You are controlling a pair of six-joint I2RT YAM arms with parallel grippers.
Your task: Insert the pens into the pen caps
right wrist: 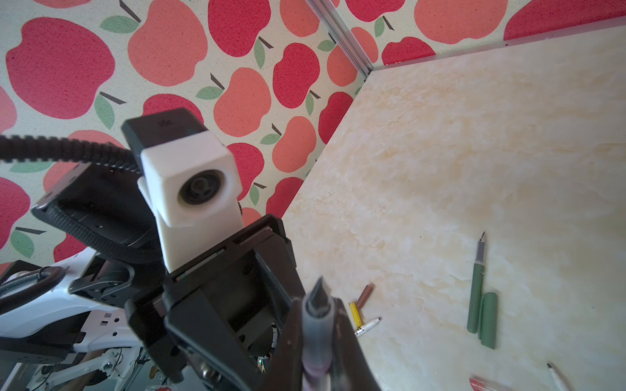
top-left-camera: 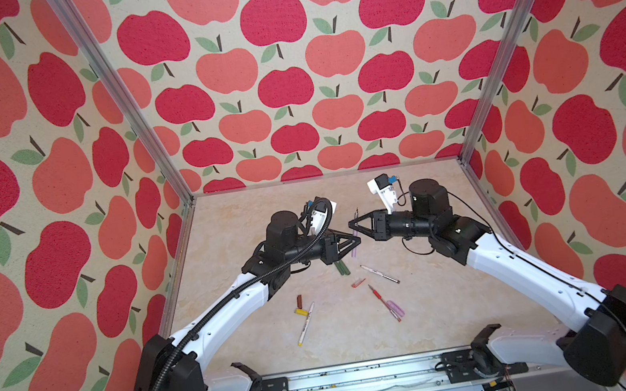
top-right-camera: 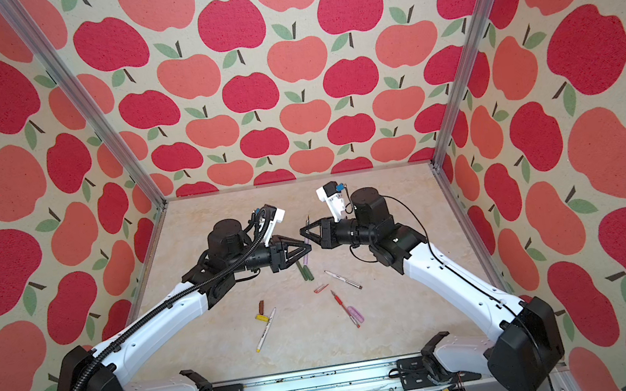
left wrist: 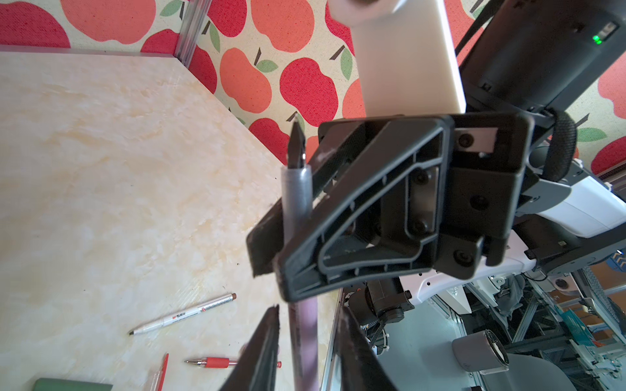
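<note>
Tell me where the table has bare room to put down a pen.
Bare: the far strip of table by the back wall, beyond the right gripper holding the lilac pen; the near strip between the rail and the yellow-print pen. Crowded: the middle, from the brown cap to the lilac cap.

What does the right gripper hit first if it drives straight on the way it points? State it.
Most likely the left gripper. The right gripper, shut on the lilac pen, points across the middle at it from close by. Heights look similar, though depth is hard to judge.

The lilac pen (left wrist: 305, 338) runs blurred off the left wrist view's edge.
</note>
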